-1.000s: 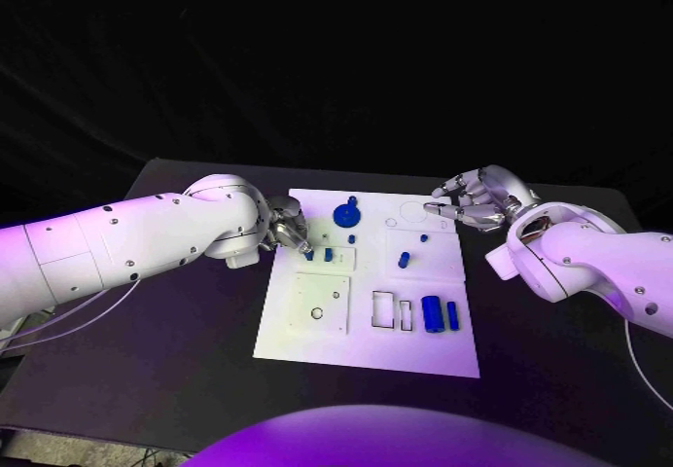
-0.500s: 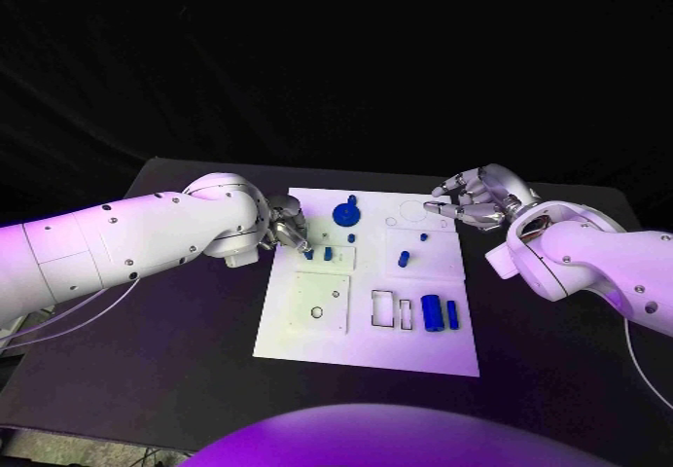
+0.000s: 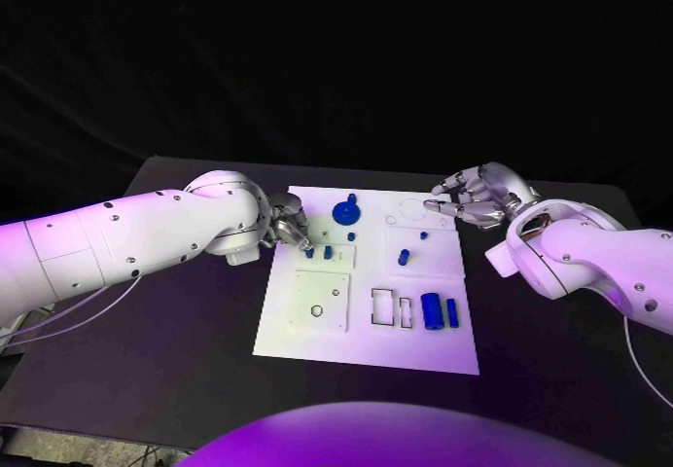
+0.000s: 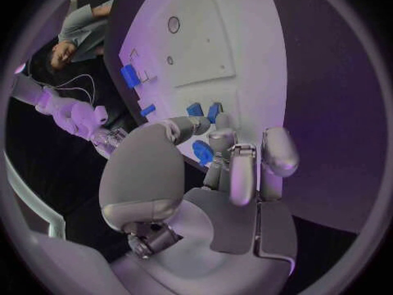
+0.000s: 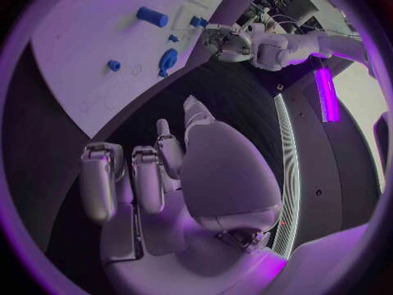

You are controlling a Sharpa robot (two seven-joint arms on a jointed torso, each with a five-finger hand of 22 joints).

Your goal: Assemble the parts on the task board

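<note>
Task board: white plate laid flat at the middle of the black table, long side running away from the robot, so that both arms reach it from either flank. Left hand: brought in low over the board's left edge at the far half, close beside two short blue pegs standing side by side; fingers drawn together round a small blue piece seen between thumb and fingers in the left wrist view. Cannot tell whether pinched or merely lying behind the fingers. Judged to be positioned for picking or seating a peg in that corner. Right hand: held above the board's far right corner, fingers loosely bent and apart from the thumb, holding nothing; judged to be parked clear of the working area and ready to steady the board or take the next part. Parts, in descending size: round-headed blue part near the far edge, close to the left hand; wide blue block with a slim blue bar just beside it on the near right; single blue peg toward the middle right. Two outlined rectangular slots just left of the block, unfilled. Assembly judged to be at an early stage: most pieces not yet seated.
</note>
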